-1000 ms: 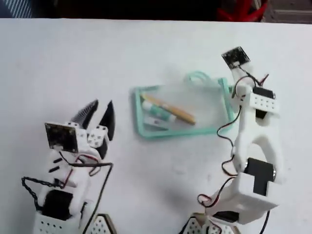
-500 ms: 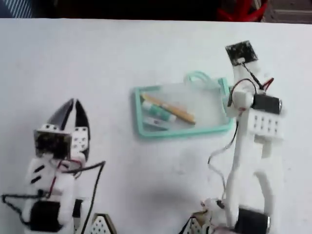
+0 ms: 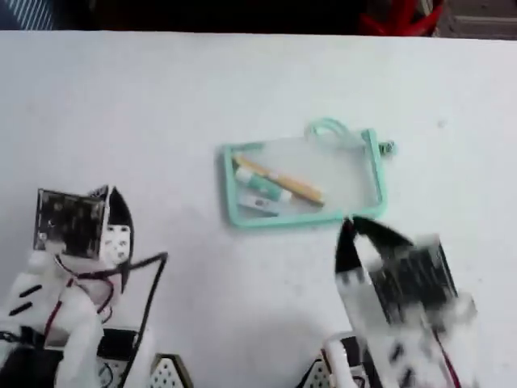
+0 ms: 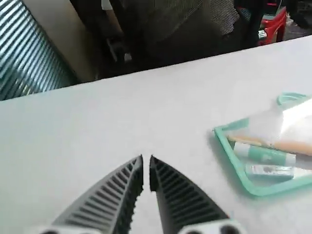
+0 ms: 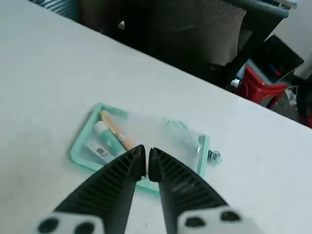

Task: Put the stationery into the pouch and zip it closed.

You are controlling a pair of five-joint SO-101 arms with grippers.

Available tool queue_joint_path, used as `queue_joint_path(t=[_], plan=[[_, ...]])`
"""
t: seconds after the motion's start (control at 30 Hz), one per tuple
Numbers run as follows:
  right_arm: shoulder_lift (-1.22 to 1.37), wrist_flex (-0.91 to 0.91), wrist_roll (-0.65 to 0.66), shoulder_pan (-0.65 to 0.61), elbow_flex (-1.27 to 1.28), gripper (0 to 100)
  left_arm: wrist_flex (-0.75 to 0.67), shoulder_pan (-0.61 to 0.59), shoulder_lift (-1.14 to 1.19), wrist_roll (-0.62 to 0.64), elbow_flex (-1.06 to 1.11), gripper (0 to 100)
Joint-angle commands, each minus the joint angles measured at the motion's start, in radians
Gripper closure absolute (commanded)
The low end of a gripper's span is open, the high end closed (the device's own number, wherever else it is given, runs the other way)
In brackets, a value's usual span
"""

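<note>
Now, left to right: my left gripper (image 4: 146,163) has drawn back toward the desk's near left corner, its two jaws pressed together, empty. One pouch (image 3: 347,170) lies mid-desk, unmoved, holding three items: a pencil (image 3: 279,179), a teal-and-white stick (image 3: 262,188), a small pale piece (image 3: 254,204). My right gripper (image 5: 146,152), unclear from above, has left the pouch's right end for its near edge; its wrist view shows the jaws closed on nothing, and the zipper pull (image 5: 213,156) beyond.
</note>
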Motion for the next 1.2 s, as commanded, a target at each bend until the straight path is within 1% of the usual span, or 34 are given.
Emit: queue_joint_path(t=[0.0, 0.07, 0.17, 0.23, 0.27, 0.37, 0.47, 0.53, 0.77, 0.9, 0.97, 1.1, 1.17], plan=[[-0.154, 0.039, -0.014, -0.013, -0.009, 97.9, 0.094, -0.002, -0.015, 0.025, -0.1, 96], [-0.242, 0.044, -0.014, -0.013, -0.005, 97.9, 0.092, -0.005, -0.096, -0.031, -0.083, 96], [-0.358, 0.031, -0.014, -0.013, 0.051, 97.9, 0.032, -0.007, -0.271, -0.094, 0.029, 96], [-0.367, 0.025, -0.015, -0.013, 0.098, 97.9, -0.017, -0.01, -0.403, -0.118, 0.143, 96], [-0.358, 0.025, -0.015, -0.013, 0.123, 97.9, -0.037, -0.012, -0.43, -0.127, 0.181, 96], [-0.36, -0.007, -0.015, -0.012, 0.189, 97.9, -0.078, -0.071, -0.38, -0.124, 0.293, 96], [-0.363, -0.05, -0.011, -0.012, 0.232, 97.9, -0.183, -0.122, -0.395, -0.124, 0.405, 98], [-0.361, -0.076, -0.008, -0.005, 0.292, 97.9, -0.249, -0.133, -0.395, -0.124, 0.494, 97], [-0.361, -0.363, -0.006, 0.17, 0.651, 97.7, -0.377, -0.127, -0.395, -0.123, 0.858, 97], [-0.361, -0.552, -0.006, 0.219, 0.947, 97.7, -0.394, -0.127, -0.395, -0.123, 1.013, 97], [-0.361, -0.633, -0.006, 0.219, 1.097, 97.8, -0.365, -0.133, -0.395, -0.123, 1.022, 97], [-0.361, -0.707, -0.006, 0.214, 1.329, 97.8, -0.313, -0.128, -0.395, -0.123, 1.022, 97], [-0.36, -0.674, -0.008, 0.219, 1.327, 97.9, -0.272, -0.128, -0.395, -0.123, 1.025, 97]])
